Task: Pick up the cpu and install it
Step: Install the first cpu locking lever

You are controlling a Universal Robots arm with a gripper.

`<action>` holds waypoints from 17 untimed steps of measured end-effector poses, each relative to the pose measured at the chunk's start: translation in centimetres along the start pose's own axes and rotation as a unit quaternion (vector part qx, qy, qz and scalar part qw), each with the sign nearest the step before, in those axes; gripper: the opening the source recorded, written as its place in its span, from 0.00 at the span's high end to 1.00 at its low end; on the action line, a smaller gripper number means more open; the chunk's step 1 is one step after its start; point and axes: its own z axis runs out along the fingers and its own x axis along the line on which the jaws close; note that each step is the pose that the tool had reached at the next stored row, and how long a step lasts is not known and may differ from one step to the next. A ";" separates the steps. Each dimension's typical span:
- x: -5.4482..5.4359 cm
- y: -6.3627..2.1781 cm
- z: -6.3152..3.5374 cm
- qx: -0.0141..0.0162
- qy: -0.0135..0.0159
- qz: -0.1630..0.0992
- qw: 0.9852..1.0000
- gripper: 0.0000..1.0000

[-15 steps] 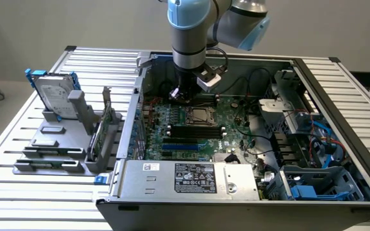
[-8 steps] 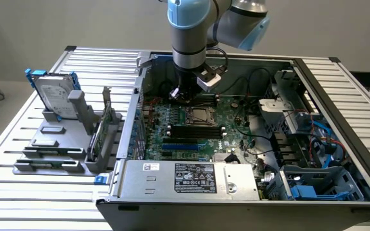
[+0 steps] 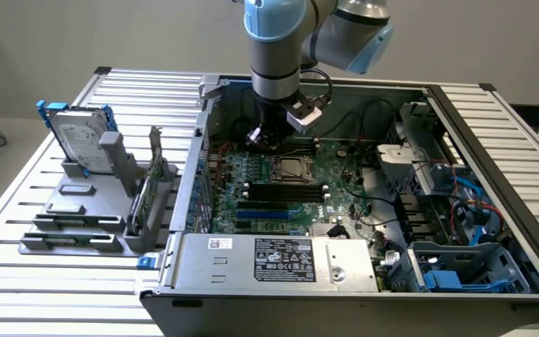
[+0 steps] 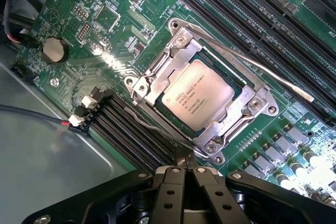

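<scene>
The cpu is a small silvery square with printed text. It lies flat inside the metal-framed socket of the green board, with the frame down around its edges. My gripper hovers just beside the socket's edge, fingers pressed together with nothing between them. One thin socket lever runs along the far side of the frame. Another thin wire lever passes close to my fingertips. In the exterior view my gripper hangs inside the open computer case just behind the socket.
Black memory slots run beside the socket, and more slots lie on its other side. A coin battery and cables sit nearby. Outside the case a silver hard drive with blue brackets stands in a grey holder.
</scene>
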 end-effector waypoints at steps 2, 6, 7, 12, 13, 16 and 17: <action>0.0 0.00 -0.01 0.000 0.000 0.001 1.000 0.89; 0.0 0.00 0.00 -0.001 0.000 0.003 1.000 0.89; 0.0 0.00 0.00 -0.002 -0.001 0.004 1.000 0.89; 0.0 0.00 -0.02 -0.005 -0.003 0.008 1.000 0.89; 0.0 0.00 -0.02 -0.006 -0.003 0.008 1.000 0.89; 0.0 0.01 -0.01 -0.007 -0.004 0.010 1.000 0.89; 0.0 0.01 -0.01 -0.007 -0.004 0.010 1.000 0.89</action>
